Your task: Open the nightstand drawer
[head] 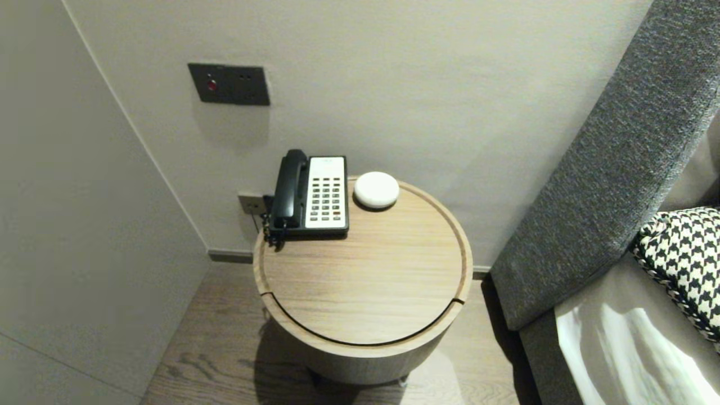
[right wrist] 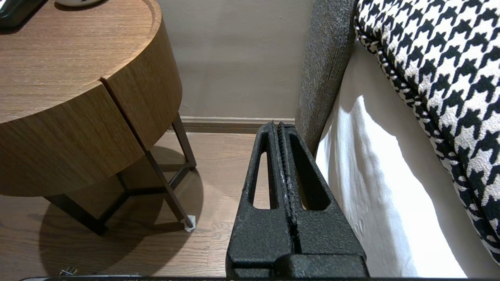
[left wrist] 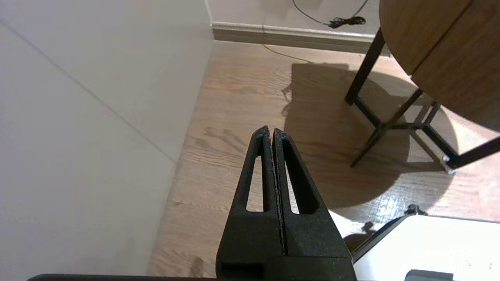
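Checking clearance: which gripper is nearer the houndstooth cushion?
Right. The right gripper, shut, hangs beside the bed, near the houndstooth cushion; the left gripper, shut, is beyond the round table, by the wall.

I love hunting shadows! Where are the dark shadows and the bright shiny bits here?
Head view: the round table casts a dark shadow on the floor; the white sheet gleams. Left wrist view: that shadow spreads beyond the shut left gripper. Right wrist view: shadow pools under the table, near the shut right gripper.
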Motion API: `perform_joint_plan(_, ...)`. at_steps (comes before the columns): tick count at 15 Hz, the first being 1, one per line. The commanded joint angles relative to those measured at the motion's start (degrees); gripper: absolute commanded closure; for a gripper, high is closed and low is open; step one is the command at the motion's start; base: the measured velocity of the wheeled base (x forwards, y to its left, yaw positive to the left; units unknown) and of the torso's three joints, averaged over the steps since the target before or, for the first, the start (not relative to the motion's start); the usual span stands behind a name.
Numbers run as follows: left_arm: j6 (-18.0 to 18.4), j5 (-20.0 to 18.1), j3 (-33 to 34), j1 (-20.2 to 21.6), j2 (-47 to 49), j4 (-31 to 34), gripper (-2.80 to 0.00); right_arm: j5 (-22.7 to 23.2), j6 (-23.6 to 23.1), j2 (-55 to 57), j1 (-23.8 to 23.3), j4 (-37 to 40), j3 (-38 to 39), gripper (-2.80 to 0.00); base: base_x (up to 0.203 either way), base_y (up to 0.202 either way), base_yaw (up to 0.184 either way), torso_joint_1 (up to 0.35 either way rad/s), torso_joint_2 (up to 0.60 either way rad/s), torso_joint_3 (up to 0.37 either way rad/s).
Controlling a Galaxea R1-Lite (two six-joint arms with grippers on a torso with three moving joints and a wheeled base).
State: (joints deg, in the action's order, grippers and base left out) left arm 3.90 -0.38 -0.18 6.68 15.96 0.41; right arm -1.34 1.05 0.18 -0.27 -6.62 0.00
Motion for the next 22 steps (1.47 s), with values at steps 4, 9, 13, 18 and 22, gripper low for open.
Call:
perform_joint_plan(4, -1.24, 0.19, 0.01, 3.28, 0.35, 0.02, 0.0, 0.02, 0.01, -0.01, 0.0, -0.06, 2.29, 0.0, 0.0, 0.0, 0.0, 0.0, 0.0, 0.0)
perform_joint_plan(9, -0.82, -0.06, 0.01, 3.29, 0.3, -0.07, 0.0, 0.02, 0.01, -0.01, 0.0, -0.06, 2.29, 0.0, 0.0, 0.0, 0.0, 0.0, 0.0, 0.0)
perform_joint_plan(13, -0.2, -0.41, 0.01, 3.08, 0.13, 0.02, 0.0, 0.02, 0.01, -0.01, 0.0, -0.06, 2.29, 0.0, 0.0, 0.0, 0.0, 0.0, 0.0, 0.0)
perform_joint_plan(18, -0.2, -0.46, -0.08, -5.37, -2.21, 0.15, 0.0, 0.02, 0.01, 0.08, 0.0, -0.06, 2.29, 0.0, 0.0, 0.0, 0.0, 0.0, 0.0, 0.0)
perform_joint_plan(22, -0.29, -0.3, -0.04, -5.65, -9.17, 0.03, 0.0, -0.03, 0.01, 0.08, 0.07, -0.06, 2.29, 0.0, 0.0, 0.0, 0.0, 0.0, 0.0, 0.0)
